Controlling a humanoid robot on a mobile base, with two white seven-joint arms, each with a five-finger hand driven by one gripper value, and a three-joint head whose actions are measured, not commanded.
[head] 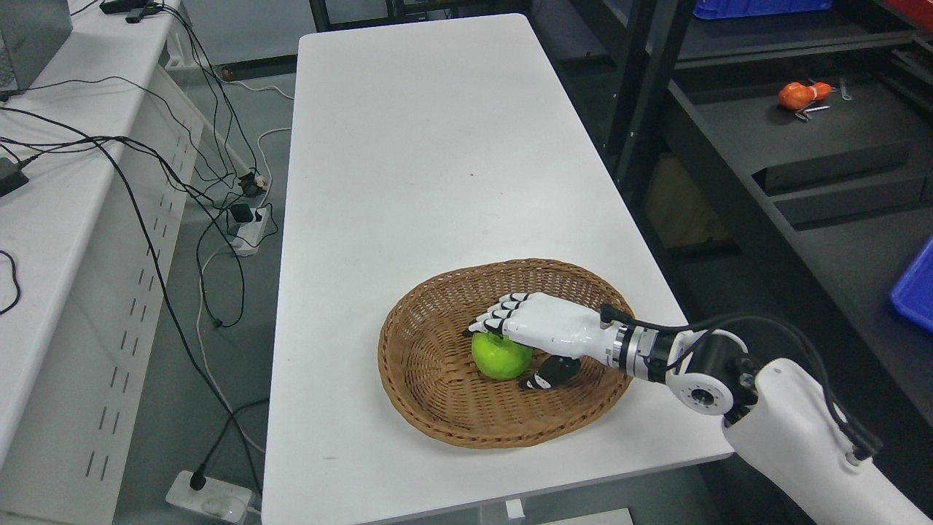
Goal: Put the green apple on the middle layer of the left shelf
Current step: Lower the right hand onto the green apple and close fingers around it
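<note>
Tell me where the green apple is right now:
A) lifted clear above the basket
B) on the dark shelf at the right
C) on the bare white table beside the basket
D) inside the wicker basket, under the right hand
D: the green apple sits inside the wicker basket on the white table, with the right hand over its top and the fingers draped on it.

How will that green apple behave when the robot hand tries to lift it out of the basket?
The green apple looks round and glossy, so it may roll or slip under the right robot hand. It seems firm, unlikely to squash. The wicker basket has a sloped wall that should stop it rolling away.
</note>
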